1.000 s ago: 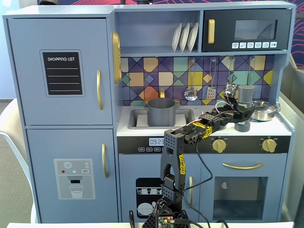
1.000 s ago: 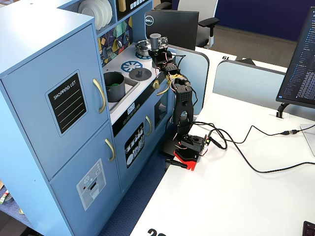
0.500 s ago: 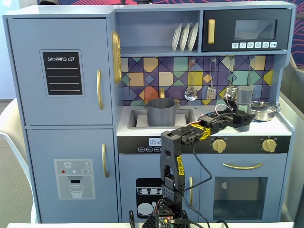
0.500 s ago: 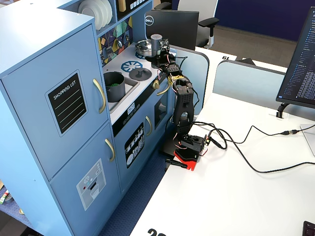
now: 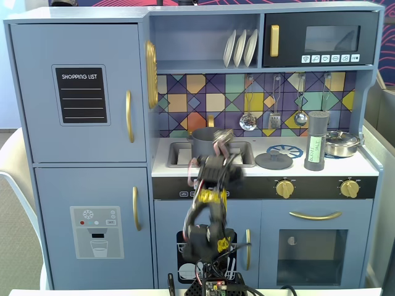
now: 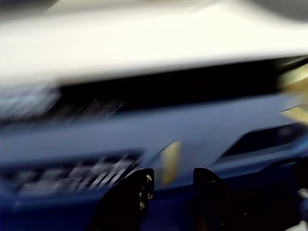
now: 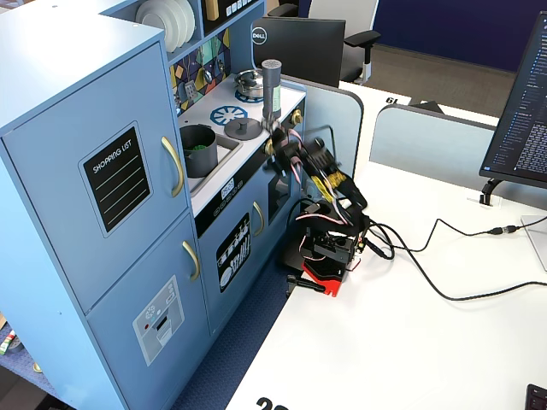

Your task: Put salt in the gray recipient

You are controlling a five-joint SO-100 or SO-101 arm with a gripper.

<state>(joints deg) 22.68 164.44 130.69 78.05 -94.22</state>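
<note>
Black arm (image 7: 329, 184) raised, tool (image 6: 171, 180) seemingly parted.

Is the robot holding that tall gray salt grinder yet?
No: the salt grinder stands untouched on the counter, far right of the gripper.

You get bright, even light in both fixed views, with only soft shadows. The toy kitchen (image 5: 203, 148) looks sharp in one fixed view, but the arm (image 5: 210, 203) in front of it is smeared, mostly near its top. In the other fixed view the white surface (image 7: 410, 342) shines bright without harsh glare, and the arm (image 7: 320, 192) is a little fuzzy there too. Your wrist view is very blurry nearly all over. Its top is washed out to pale white, and its lower part is dim blue. The two dark fingers (image 6: 130, 197) at the bottom edge look fairly sharp, but you cannot read any small detail beyond them.
</note>
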